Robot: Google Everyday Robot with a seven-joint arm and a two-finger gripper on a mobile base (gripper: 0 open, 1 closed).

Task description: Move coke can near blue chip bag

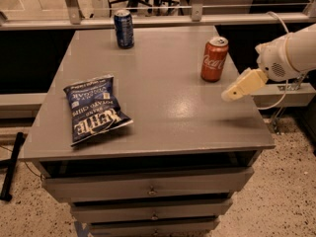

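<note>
Tool, grip unreadable, hovers by the coke can over the right table edge; blue chip bag far left.

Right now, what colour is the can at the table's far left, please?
Dark blue soda can, camera view; the gripper is right of the coke can.

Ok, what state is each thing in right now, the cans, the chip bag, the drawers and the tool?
Red-orange aluminium Coca-Cola can: upright, unheld, right rear.
Dark blue soda can: upright, far edge.
Dark blue crinkled Kettle chip bag: lying flat, front left.
Grey drawers: look shut.
Tool: hovering right of the Coca-Cola can, not touching.
</note>
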